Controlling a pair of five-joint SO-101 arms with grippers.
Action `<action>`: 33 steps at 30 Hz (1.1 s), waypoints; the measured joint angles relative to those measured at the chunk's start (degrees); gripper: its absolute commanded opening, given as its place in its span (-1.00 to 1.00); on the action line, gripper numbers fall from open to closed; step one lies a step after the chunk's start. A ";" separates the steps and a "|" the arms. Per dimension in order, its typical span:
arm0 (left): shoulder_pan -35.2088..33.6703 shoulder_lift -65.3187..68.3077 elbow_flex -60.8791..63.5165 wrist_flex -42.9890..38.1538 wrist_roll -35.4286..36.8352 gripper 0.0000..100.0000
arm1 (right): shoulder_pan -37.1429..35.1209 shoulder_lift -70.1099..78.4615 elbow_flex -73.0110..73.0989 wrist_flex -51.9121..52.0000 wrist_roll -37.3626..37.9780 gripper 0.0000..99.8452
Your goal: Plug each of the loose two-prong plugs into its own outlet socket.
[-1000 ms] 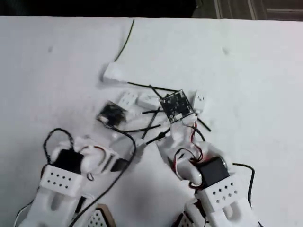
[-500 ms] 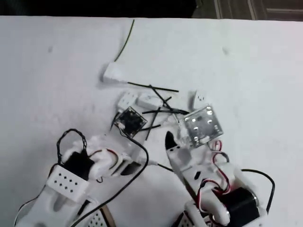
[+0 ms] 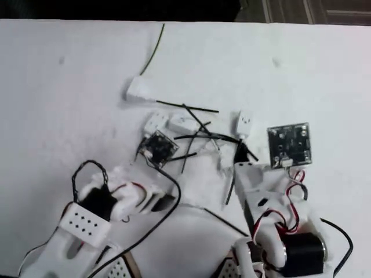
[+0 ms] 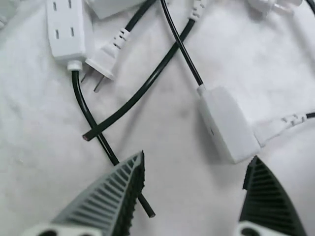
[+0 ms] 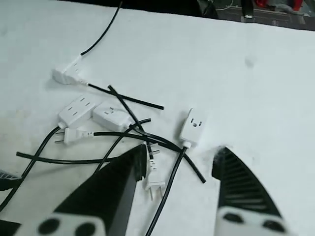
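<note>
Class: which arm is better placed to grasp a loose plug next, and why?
Probably right: the right gripper stands open with a loose plug just ahead; the left gripper sits farther from its nearest plug.

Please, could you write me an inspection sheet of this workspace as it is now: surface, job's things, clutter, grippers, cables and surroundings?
Surface: white table, things gathered near its middle.
Job's things: far socket with its cord; first socket and second socket side by side; lone socket; first plug and second plug, both two-prong, lying unplugged.
Clutter: nothing seen.
Grippers: left gripper open above the cables; right gripper open, near the second plug.
Cables: black cables crossing in a tangle among the sockets.
Surroundings: dark strip beyond the table's far edge; contents cannot be told.
</note>
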 measured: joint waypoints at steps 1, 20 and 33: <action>0.00 0.97 -1.32 0.00 0.62 -0.36 | 0.79 0.00 0.88 -0.97 0.00 -0.57; 5.45 53.19 -31.38 -0.26 7.74 -0.37 | 5.27 0.53 5.27 -5.98 0.00 -0.58; 7.74 54.07 -30.33 -0.35 8.00 -0.81 | 5.10 0.53 5.27 -5.98 0.00 -0.58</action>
